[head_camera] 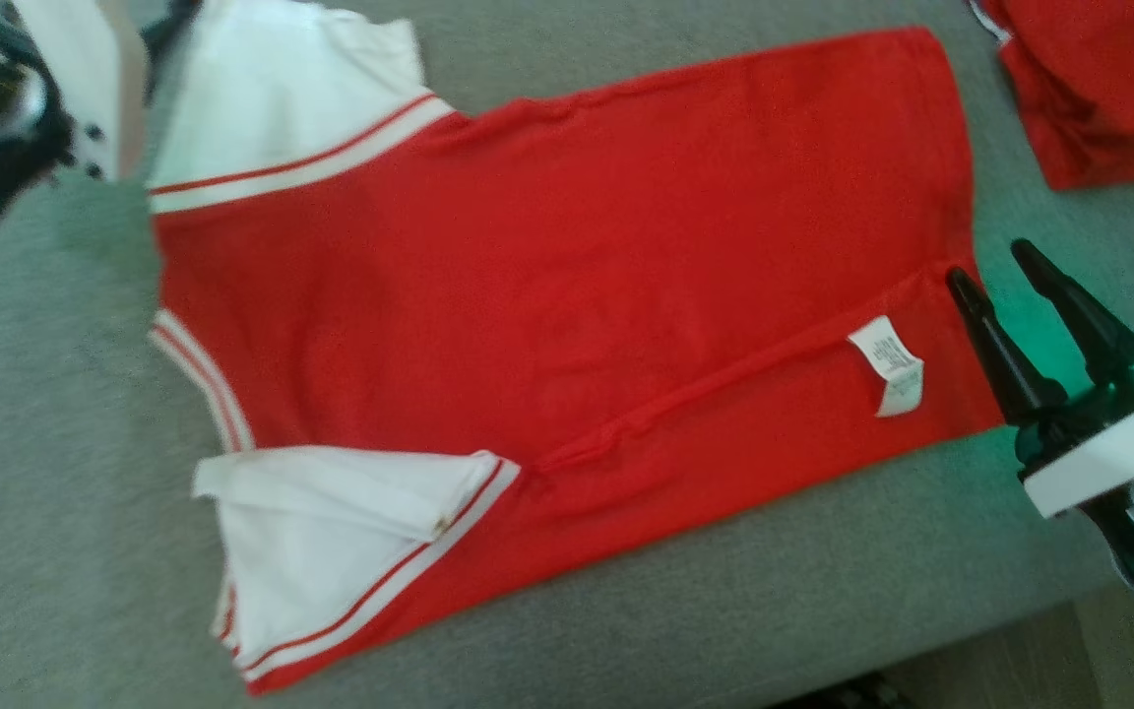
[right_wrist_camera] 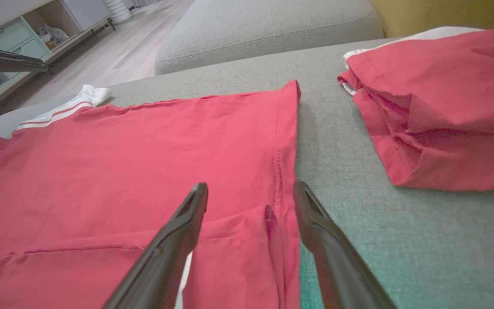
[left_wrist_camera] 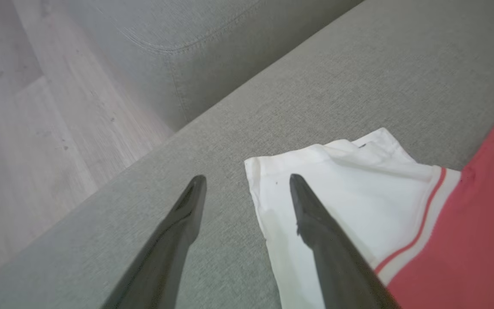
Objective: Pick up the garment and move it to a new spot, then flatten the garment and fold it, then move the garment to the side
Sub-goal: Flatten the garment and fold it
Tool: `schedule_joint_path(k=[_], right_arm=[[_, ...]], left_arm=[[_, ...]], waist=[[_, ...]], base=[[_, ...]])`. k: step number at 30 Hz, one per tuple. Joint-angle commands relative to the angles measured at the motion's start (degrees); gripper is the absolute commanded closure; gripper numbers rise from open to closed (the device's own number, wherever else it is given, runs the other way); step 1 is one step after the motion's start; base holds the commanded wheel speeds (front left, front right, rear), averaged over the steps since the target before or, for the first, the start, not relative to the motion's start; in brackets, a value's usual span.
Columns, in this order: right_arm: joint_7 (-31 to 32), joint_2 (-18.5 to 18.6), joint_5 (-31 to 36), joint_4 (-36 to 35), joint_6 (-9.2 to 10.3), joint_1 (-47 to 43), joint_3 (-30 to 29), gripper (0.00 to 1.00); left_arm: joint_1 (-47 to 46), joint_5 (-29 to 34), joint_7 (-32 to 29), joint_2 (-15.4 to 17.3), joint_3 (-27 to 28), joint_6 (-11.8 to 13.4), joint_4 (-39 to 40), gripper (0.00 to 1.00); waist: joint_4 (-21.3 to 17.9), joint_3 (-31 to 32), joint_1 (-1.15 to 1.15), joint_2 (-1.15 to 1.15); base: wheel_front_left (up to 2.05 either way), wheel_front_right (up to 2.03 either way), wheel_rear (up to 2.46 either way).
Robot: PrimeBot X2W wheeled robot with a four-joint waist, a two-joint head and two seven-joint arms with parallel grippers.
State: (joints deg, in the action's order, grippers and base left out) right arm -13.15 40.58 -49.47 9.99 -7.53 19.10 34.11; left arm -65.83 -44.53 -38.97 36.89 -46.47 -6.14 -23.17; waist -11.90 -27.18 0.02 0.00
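The red garment [head_camera: 547,295] lies spread across the grey sofa seat [head_camera: 55,551], its white sleeves with red stripes toward the robot's left. Its near long edge is turned over in a strip, and a white care label [head_camera: 890,366] shows on that strip. The label is plain from the head camera, while the right wrist camera shows no more than a sliver of white behind one finger.

The right pincer [head_camera: 988,261] is at the hem end. Its fingers are spread wide and hold nothing. One finger is over the red cloth and the other over bare upholstery, with the stitched hem between them.

The left wrist camera shows the left pincer [left_wrist_camera: 247,177], gaping just as wide and empty. One fingertip is over the far white sleeve [left_wrist_camera: 350,189] and the other over the grey fabric beside it. I cannot tell whether it touches the cloth.

The right wrist view shows a second pile of red clothes [right_wrist_camera: 444,107], bunched and layered, lying apart from the hem on the same seat. Behind it are another grey cushion [right_wrist_camera: 264,30], a pale wood floor [right_wrist_camera: 114,51] and a low cabinet with drawers [right_wrist_camera: 11,34] off to one side.
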Motion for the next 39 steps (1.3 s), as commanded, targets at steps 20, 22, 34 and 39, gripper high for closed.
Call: schedule_joint_path(k=[20,22,34,39], right_arm=[[-1.83,0.73,-3.35,1.83,0.04,3.45,2.6,0.0],[-1.83,1.2,-3.75,2.14,0.04,3.73,2.24,0.0],[10.99,3.96,-11.33,3.81,0.04,20.0,6.44,0.0],[18.18,4.77,-12.24,9.26,0.04,27.52,9.49,0.0]], left_arm=[[-8.11,-4.64,-6.64,3.04,-2.72,-1.33,-9.11,1.0],[-8.26,-5.25,-6.22,3.27,-3.32,-1.33,-8.62,1.0],[-12.1,-6.36,-0.45,2.05,-8.84,-1.34,-5.74,1.0],[-14.39,-7.62,1.78,0.31,-11.4,-1.35,-4.67,1.0]], waist=[[-6.84,-5.52,-0.02,0.0],[-6.65,-5.27,-0.02,0.0],[-3.44,-4.2,-0.02,0.0],[-0.4,-5.03,-0.02,0.0]], base=[[0.0,0.0,0.0],[0.0,0.0,0.0],[0.0,0.0,0.0],[0.0,0.0,0.0]])
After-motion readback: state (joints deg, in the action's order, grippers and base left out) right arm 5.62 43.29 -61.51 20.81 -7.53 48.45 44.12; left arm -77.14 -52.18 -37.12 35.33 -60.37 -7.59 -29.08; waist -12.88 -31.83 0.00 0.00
